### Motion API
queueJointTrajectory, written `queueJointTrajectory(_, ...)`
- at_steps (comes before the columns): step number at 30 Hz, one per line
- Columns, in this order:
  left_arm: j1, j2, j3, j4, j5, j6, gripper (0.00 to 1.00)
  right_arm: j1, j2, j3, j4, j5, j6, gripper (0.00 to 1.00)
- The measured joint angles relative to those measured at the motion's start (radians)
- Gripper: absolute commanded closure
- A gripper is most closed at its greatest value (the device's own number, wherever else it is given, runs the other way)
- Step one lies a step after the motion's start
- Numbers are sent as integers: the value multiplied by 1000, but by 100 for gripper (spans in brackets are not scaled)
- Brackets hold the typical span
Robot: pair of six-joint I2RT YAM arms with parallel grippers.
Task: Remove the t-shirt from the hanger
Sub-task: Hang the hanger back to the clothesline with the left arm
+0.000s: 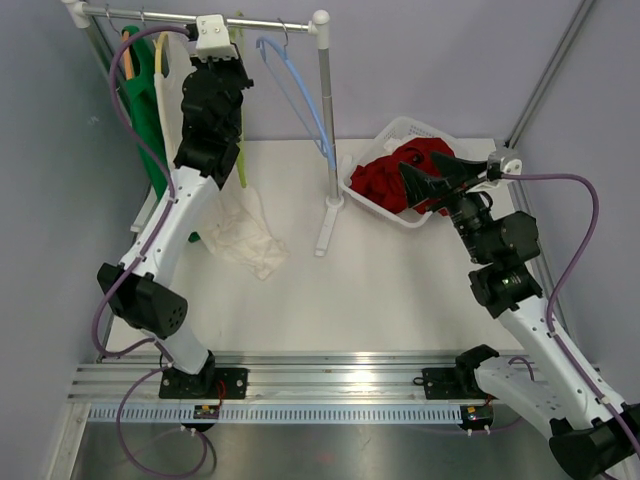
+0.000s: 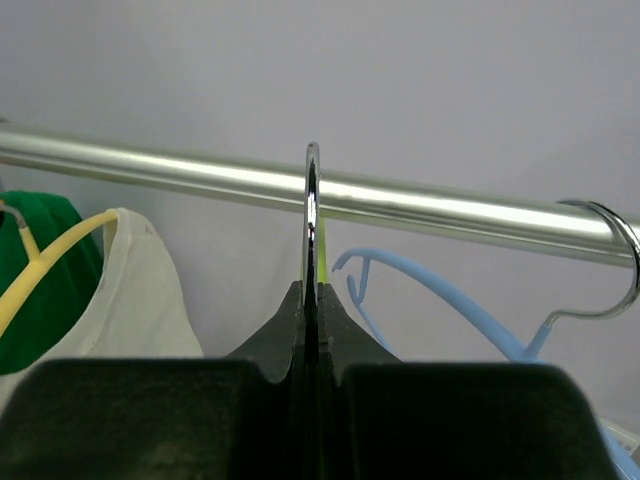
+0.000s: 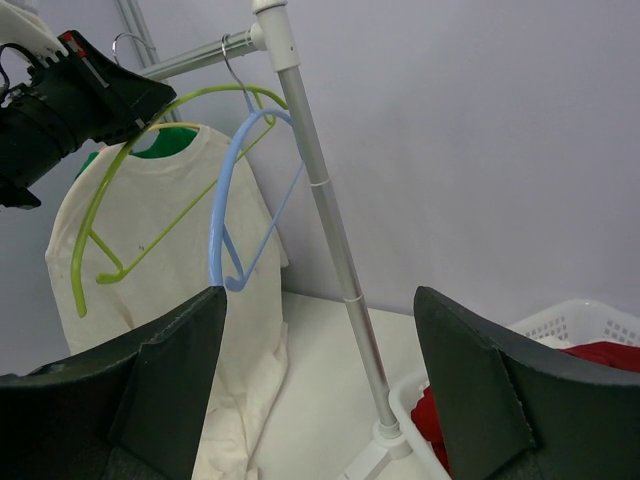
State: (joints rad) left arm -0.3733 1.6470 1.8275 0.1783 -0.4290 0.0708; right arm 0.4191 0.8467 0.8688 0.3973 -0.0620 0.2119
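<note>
A white t-shirt (image 1: 243, 232) hangs on a yellow hanger (image 1: 163, 55) on the rail (image 1: 260, 22); its lower part lies bunched on the table. My left gripper (image 1: 228, 55) is up at the rail, shut on the metal hook (image 2: 312, 200) of a bare lime-green hanger (image 1: 241, 150). In the left wrist view the white t-shirt (image 2: 140, 295) and yellow hanger (image 2: 55, 257) are just left of the gripper (image 2: 312, 292). My right gripper (image 1: 420, 166) is open and empty above the basket. It faces the rack in the right wrist view (image 3: 320, 320), where the t-shirt (image 3: 200, 300) hangs behind the lime-green hanger (image 3: 120, 170).
A bare blue hanger (image 1: 300, 100) hangs right of the lime one. A green garment (image 1: 140, 110) hangs at the rail's far left. The rack's upright pole (image 1: 325, 120) stands mid-table. A white basket (image 1: 405, 130) with red cloth (image 1: 390, 180) sits at the back right.
</note>
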Motion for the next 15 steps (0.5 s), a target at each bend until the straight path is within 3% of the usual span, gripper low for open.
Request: queueJointTrajectory(15,8,162,214,-93,146,-17,100,0,-63,-32,-9,27,-23,15)
